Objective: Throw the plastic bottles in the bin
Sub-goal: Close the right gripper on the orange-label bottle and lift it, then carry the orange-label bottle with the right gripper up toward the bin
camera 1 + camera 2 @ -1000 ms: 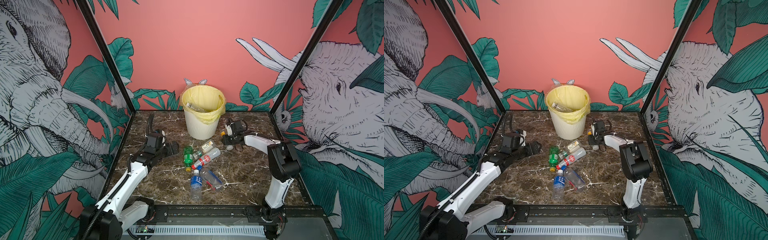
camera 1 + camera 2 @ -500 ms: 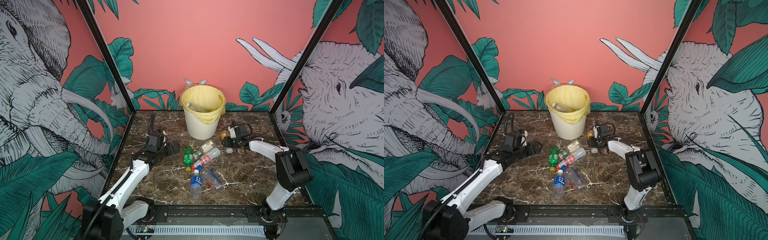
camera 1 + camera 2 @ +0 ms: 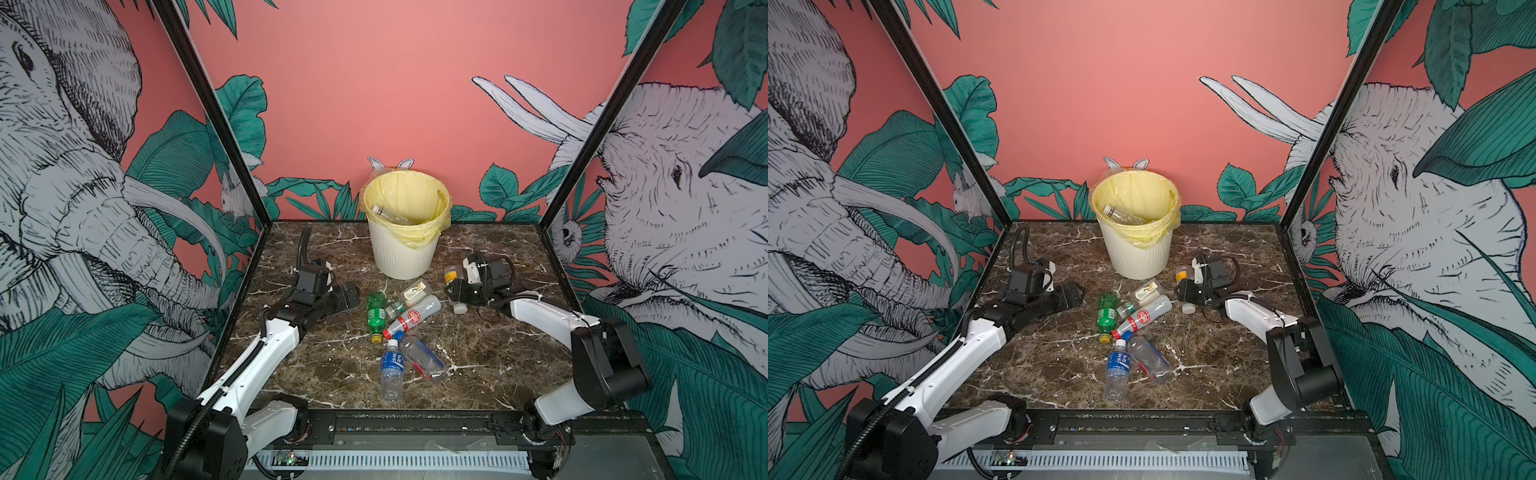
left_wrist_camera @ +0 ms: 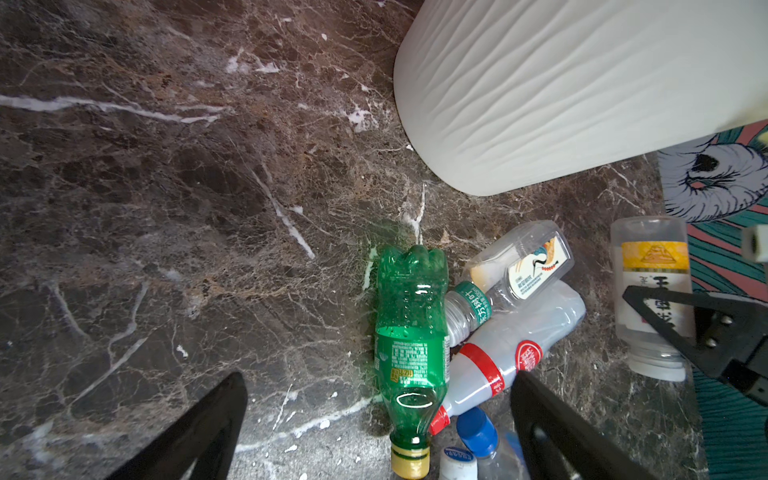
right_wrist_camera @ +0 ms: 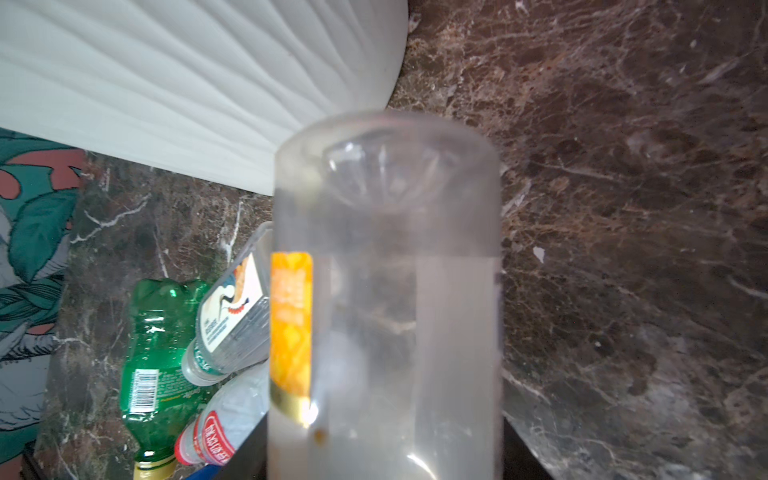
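Five plastic bottles (image 3: 415, 291) are heaped on the marble table (image 3: 498, 353) just in front of the bin (image 3: 401, 249), a green bottle (image 3: 376, 309), a red-labelled bottle (image 3: 413, 316) and a blue-labelled bottle (image 3: 392, 368) among them. One clear bottle (image 3: 390, 214) is lodged inside the bin. One frosted yellow-labelled bottle (image 5: 386, 311) is clamped in the right gripper (image 3: 455, 291), just beside the bin's base. The left gripper (image 4: 378, 376) is spread wide and empty, positioned near the bin, over the green bottle.
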`<state>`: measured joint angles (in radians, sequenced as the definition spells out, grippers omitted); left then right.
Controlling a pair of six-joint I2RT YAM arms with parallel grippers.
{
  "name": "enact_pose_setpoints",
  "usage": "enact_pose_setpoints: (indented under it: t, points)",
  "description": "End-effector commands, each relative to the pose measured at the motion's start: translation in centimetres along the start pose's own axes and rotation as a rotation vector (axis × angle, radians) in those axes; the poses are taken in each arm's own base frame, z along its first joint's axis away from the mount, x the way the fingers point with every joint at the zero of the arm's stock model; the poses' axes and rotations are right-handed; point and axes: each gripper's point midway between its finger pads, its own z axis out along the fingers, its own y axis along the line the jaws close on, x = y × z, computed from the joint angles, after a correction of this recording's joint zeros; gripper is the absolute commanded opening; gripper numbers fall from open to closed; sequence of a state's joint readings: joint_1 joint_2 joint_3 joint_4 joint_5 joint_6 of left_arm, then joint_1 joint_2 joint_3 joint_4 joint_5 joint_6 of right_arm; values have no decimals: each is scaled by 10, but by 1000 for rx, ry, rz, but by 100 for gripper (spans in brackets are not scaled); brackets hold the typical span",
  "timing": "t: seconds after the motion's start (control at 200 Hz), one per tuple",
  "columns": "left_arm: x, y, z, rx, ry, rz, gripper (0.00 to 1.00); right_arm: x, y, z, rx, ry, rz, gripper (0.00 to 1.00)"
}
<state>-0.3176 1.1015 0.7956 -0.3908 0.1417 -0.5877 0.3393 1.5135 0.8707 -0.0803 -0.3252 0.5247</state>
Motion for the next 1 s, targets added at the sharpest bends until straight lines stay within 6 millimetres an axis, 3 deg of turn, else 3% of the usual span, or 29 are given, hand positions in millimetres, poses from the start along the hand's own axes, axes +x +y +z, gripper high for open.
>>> enact_pose_setpoints:
  t: [0.0, 0.445, 0.995]
  points:
    - [2, 3, 0, 1, -4, -25, 99, -16, 16, -17, -65, -85, 3, 41]
    - [6, 3, 7, 19, -1, -80, 99, -30, 40, -82, -102, -224, -53, 41]
    - [13, 1, 19, 50, 31, -126, 99, -71, 81, -131, -190, -338, -117, 41]
